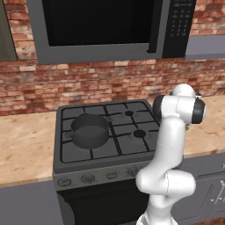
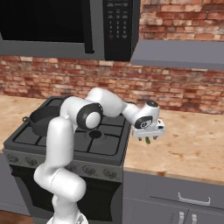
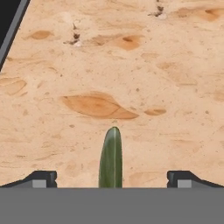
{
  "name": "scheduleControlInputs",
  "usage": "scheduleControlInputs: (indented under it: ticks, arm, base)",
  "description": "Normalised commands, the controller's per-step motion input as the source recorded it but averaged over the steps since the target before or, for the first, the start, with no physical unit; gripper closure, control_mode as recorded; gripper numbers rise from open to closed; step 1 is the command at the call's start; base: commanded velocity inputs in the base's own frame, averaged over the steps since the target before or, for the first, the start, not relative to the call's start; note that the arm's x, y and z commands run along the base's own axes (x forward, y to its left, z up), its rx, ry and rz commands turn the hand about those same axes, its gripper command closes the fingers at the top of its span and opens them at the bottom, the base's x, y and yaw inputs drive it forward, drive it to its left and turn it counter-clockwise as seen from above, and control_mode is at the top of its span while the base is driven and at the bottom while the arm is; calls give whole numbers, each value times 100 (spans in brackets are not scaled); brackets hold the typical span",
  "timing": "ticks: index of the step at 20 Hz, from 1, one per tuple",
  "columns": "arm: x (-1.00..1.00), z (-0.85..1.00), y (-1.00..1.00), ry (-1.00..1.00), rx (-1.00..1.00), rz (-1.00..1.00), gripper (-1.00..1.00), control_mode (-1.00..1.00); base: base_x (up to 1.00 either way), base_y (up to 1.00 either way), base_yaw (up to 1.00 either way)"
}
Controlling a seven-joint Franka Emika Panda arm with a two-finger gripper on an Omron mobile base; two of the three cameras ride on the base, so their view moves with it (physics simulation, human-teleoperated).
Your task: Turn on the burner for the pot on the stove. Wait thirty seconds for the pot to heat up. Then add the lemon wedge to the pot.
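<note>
- the gripper (image 2: 148, 139) is being held over the counter (image 2: 192, 144) just right of the stove (image 1: 105, 132), jaws spread wide to straddle the lemon wedge (image 3: 110, 157) lying between them.
- the pot (image 1: 89, 130) is being left on the stove's near-left burner, well apart, awaiting the wedge.

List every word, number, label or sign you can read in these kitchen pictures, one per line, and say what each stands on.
Nothing can be read.
Microwave keypad: rows of pale button markings, too small and blurred to read.
Stove knobs: no markings can be made out.
</note>
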Motion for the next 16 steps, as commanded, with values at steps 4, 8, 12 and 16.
scheduleControlInputs:
  ticks: [4,8,12,16]
  arm:
    - [-20,0,0,0,0,0,-100,-100]
    - [-25,0,0,0,0,0,-100,-100]
    - [-1,0,0,0,0,0,-100,-100]
    - [0,0,0,0,0,0,-100,-100]
  base:
    - [0,0,0]
    - [0,0,0]
    - [0,0,0]
    - [0,0,0]
